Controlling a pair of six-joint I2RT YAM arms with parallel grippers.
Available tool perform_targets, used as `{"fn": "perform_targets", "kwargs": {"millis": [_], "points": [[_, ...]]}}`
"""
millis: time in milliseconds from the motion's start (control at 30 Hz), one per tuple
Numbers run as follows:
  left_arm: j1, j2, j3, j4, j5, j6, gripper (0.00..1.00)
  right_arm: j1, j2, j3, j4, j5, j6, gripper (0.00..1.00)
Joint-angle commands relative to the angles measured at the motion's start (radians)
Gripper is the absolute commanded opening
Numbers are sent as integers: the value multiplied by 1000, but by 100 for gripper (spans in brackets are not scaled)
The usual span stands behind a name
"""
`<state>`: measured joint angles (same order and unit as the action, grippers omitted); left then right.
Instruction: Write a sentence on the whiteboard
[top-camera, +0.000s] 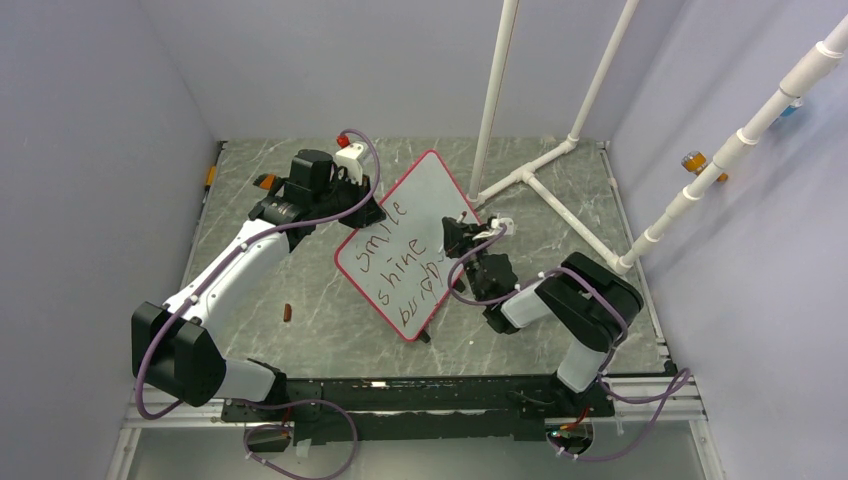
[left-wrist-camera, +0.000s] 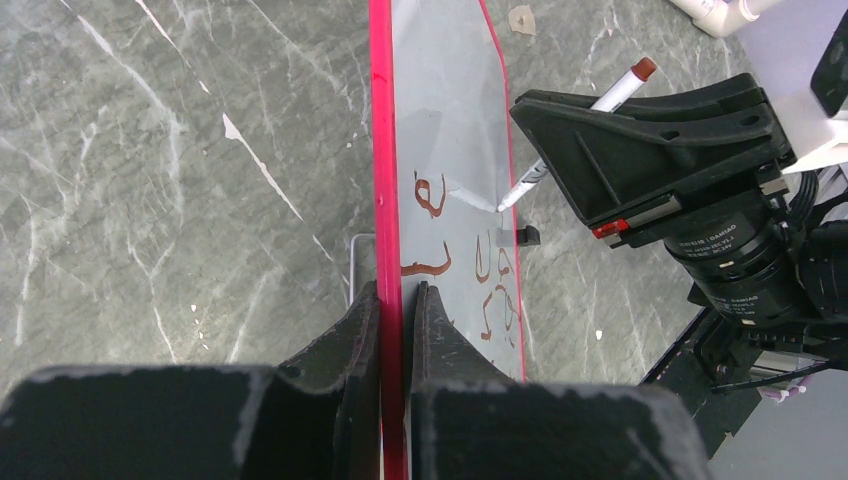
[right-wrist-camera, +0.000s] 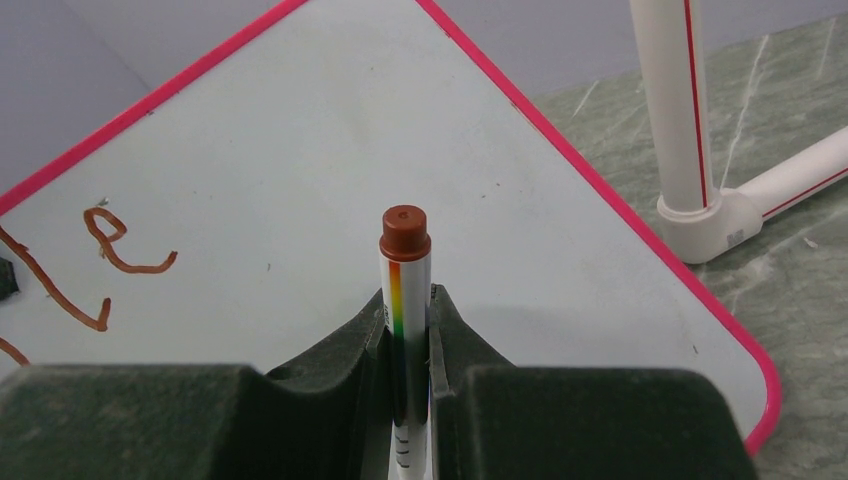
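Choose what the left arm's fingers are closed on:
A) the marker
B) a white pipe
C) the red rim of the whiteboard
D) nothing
C: the left fingers pinch the whiteboard at its red rim; the marker sits in the right fingers.

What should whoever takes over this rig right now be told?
Left claw: shut on the red-pink rim of the square white whiteboard, holding it upright on edge.
Right claw: shut on a white marker with a brown end, at the board's face.
Done: reddish-brown handwritten words "smile", "shine" and a third scrawl.
Left: cannot tell whether the third word is finished.
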<state>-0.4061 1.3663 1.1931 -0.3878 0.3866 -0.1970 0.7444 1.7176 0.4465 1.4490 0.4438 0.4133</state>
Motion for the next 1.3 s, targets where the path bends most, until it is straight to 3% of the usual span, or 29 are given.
{"fn": "perform_targets", "kwargs": {"millis": [0, 567, 967, 1267], "points": [[1, -12, -2, 28, -60, 87, 0, -4, 20, 8, 40, -7, 22, 0], [1, -10, 0, 29, -54, 85, 0, 13, 67, -66, 84, 26, 51, 0], [1, -9, 3, 24, -56, 86, 0, 9, 101, 16, 89, 62, -53, 0], [1, -10, 9, 13, -61, 89, 0, 6, -13, 28, 10, 86, -115, 0]]}}
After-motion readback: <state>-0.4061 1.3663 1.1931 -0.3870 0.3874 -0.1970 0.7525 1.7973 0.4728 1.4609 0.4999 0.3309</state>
